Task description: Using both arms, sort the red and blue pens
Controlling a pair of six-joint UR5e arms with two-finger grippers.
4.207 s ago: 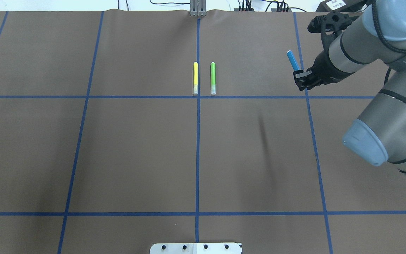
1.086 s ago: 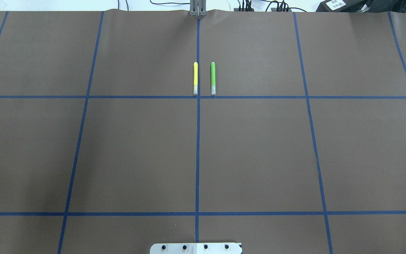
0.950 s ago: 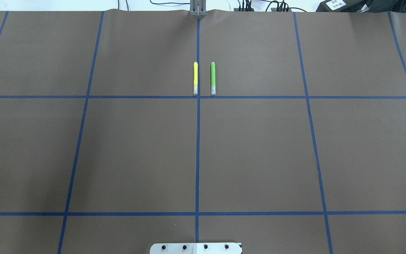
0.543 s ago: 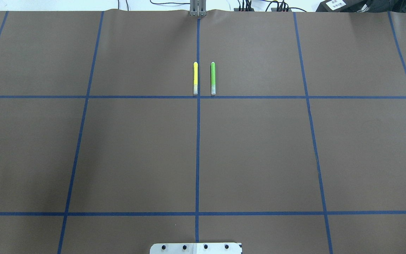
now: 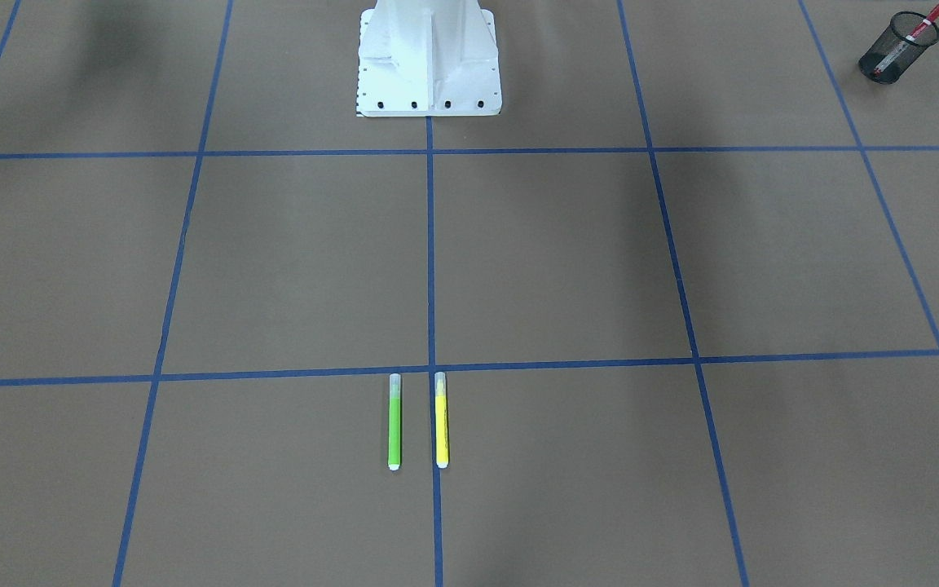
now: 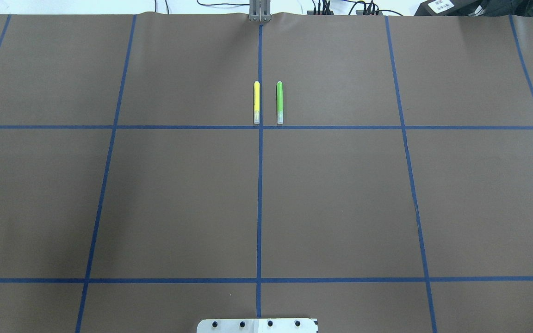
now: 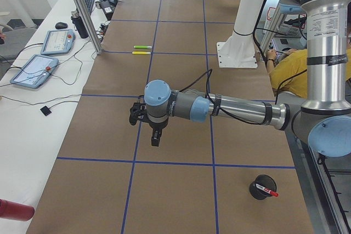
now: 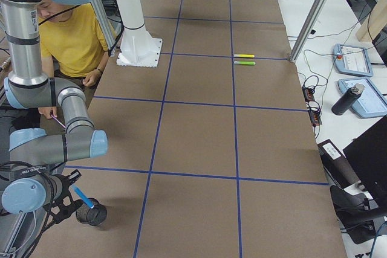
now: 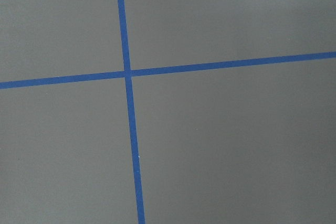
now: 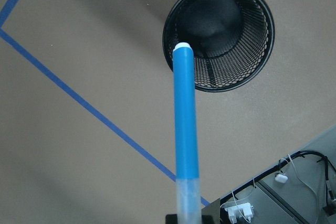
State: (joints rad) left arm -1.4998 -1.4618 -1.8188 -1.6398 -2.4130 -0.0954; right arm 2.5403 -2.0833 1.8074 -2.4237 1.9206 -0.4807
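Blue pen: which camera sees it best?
The right wrist-mounted view. The blue pen fills the picture there, its white end pointing at the black mesh cup. The exterior right view shows it only small, tilted above that cup. The other views don't show it at all.

No text reads clearly; the white label (image 6: 442, 5) on the black box (image 6: 429, 11), upper right, is illegible.
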